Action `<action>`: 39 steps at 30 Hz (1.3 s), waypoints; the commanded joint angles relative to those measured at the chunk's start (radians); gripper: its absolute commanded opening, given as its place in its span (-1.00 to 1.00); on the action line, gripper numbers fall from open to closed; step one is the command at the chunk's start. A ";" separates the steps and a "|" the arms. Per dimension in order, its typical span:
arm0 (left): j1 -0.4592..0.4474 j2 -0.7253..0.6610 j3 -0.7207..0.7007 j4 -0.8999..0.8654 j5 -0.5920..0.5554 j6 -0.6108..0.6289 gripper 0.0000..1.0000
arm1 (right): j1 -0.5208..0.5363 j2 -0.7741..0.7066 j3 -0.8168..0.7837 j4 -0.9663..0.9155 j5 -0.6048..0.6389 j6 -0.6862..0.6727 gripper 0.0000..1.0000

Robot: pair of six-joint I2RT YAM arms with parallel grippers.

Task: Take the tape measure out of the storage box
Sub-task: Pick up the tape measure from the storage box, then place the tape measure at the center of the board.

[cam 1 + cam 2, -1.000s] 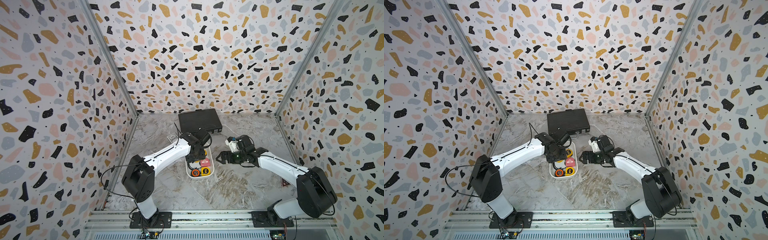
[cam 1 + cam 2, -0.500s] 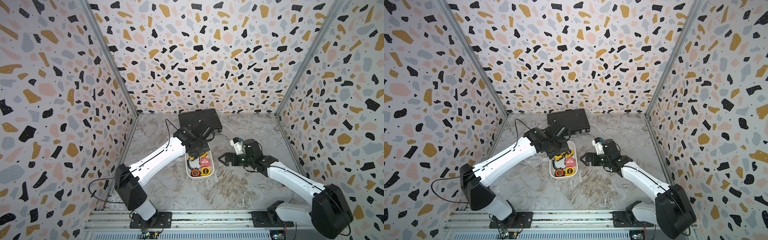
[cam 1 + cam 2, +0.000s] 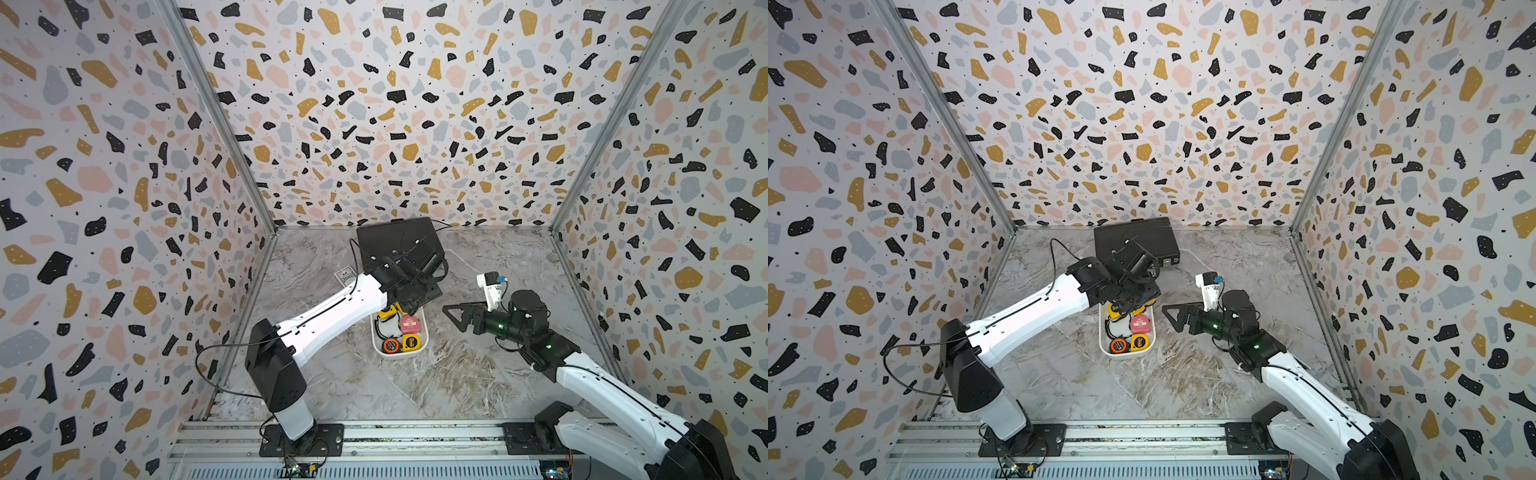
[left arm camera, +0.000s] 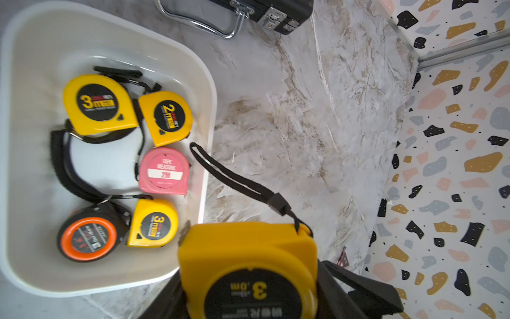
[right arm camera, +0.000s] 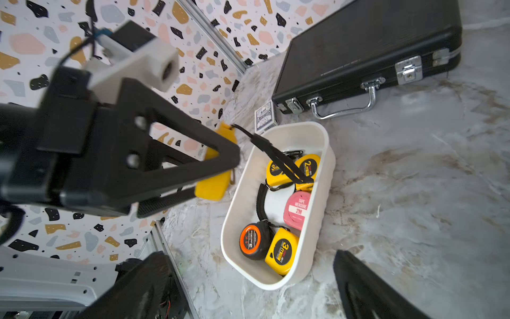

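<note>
- One card box point(image 3: 345, 276) lies on the table, left of the tray.
- The left gripper point(image 5: 212, 171) clamps one yellow tape measure point(image 4: 248, 262), which is lifted clear of the tray near its far end. Its black strap point(image 4: 234, 179) trails over the rim.
- One white tray point(image 5: 320, 234) holds five more tapes: three yellow point(image 4: 99, 105) point(image 4: 165, 117) point(image 4: 153, 223), one pink point(image 4: 164, 171) and one black-and-orange point(image 4: 88, 237).
- One black briefcase point(image 3: 395, 241) lies behind the tray.
- The right gripper point(image 3: 454, 319), jaws wide and empty, hovers right of the tray.

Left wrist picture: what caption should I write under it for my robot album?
The left gripper holds a yellow tape measure, with five more tape measures lying in the white storage box.
</note>
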 commanded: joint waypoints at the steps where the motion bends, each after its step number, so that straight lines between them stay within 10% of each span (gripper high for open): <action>1: -0.011 0.001 0.011 0.111 0.030 -0.050 -1.00 | 0.007 -0.023 -0.015 0.095 0.017 0.024 0.99; 20: -0.035 -0.043 -0.052 0.211 0.167 -0.153 -1.00 | 0.009 0.087 -0.023 0.240 0.059 0.016 0.62; 33: -0.040 -0.039 -0.097 0.271 0.204 -0.186 -1.00 | 0.008 0.121 -0.020 0.241 0.070 0.015 -0.61; 39: -0.017 -0.028 -0.094 0.248 0.175 -0.108 0.58 | -0.027 0.144 -0.009 0.207 0.063 0.022 -0.87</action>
